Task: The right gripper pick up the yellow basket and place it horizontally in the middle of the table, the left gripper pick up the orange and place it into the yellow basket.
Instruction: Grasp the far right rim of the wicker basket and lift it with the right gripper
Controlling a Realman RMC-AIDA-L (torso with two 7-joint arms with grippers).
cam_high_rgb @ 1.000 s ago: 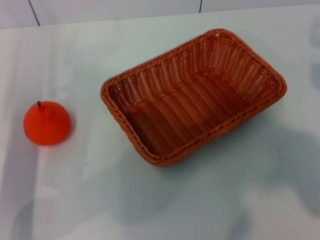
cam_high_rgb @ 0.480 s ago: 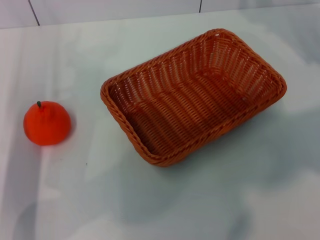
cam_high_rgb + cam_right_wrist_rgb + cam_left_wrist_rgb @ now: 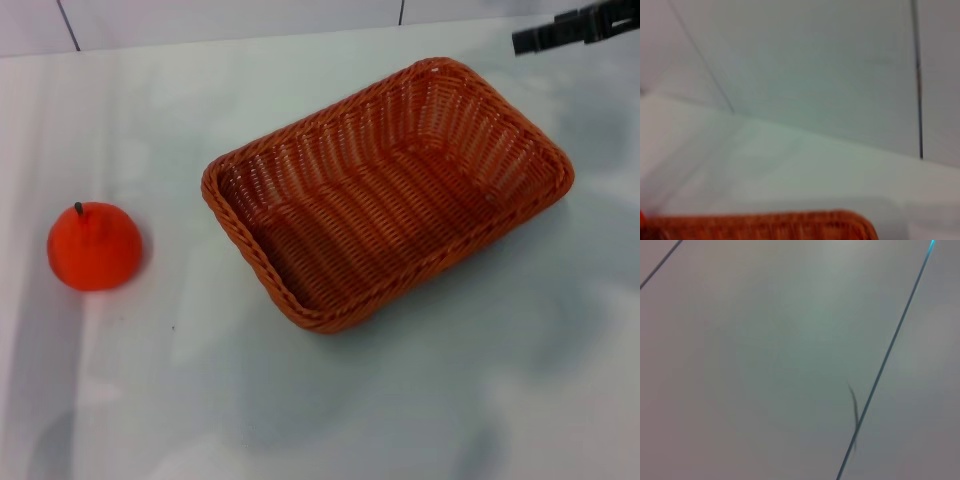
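Note:
The basket [image 3: 388, 192] is an orange-brown woven basket lying empty on the white table [image 3: 420, 400], turned diagonally with one corner toward the far right. Its rim also shows in the right wrist view [image 3: 765, 224]. The orange [image 3: 94, 246] sits on the table to the basket's left, well apart from it, stem up. A black part of my right gripper [image 3: 545, 36] reaches in at the far right edge of the head view, above and beyond the basket's far corner and not touching it. My left gripper is out of view; its wrist view shows only a grey surface crossed by dark seams.
A tiled wall with dark seams [image 3: 66, 24] runs along the table's far edge. Soft shadows lie on the table at the right and front.
The black right gripper has come into view at the top right corner. The basket and the orange have not moved.

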